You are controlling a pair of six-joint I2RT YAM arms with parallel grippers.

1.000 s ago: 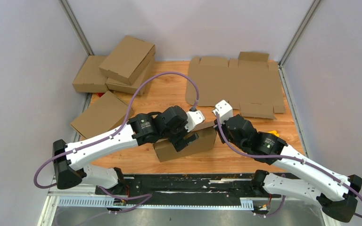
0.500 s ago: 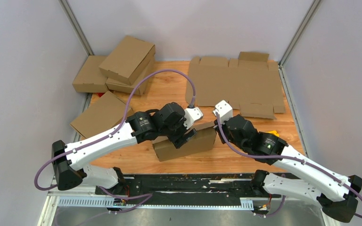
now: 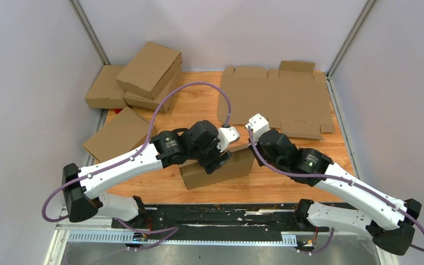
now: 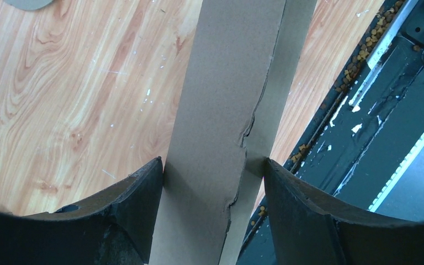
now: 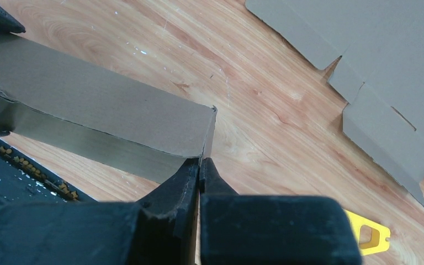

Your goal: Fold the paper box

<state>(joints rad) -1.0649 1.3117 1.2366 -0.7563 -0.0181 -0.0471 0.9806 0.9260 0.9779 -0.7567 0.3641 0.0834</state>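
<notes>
Box from above: the paper box (image 3: pixel 238 167) lay near the front edge of the table (image 3: pixel 199 107), between the two arms, up on its long side and not yet fully closed.
Left gripper from above: the left gripper (image 3: pixel 216 163) sat over the box's middle, straddling it.
Right gripper from above: the right gripper (image 3: pixel 251 147) met the box at its right end.
Surroundings from above: a flat cardboard sheet (image 3: pixel 276 99) lay well apart at the far right, and finished boxes (image 3: pixel 146 72) were piled at the far left.
Left wrist, grip: both fingers (image 4: pixel 132 193) pressed against opposite sides of the box (image 4: pixel 221 110) — clamped across its width.
Left wrist, seam: a ragged overlapping edge ran down the cardboard between the fingers, not lying flush.
Right wrist, grip: the gripper (image 5: pixel 200 165) had its fingers together, tips at the box's (image 5: pixel 99 105) near corner; whether a thin wall edge was nipped between them could not be told.
Right wrist, nearby: the flat sheet (image 5: pixel 386 83) and a yellow item (image 5: pixel 372 234) lay apart on the wood.
Risk, seam: the uneven edge could spring open if the left clamp let go before the flap was tucked — corrugated board likes to unfold.
Risk, corner: a hard push or pull by the right fingers might crush or tear that corner, or skew the box within the left grip.
</notes>
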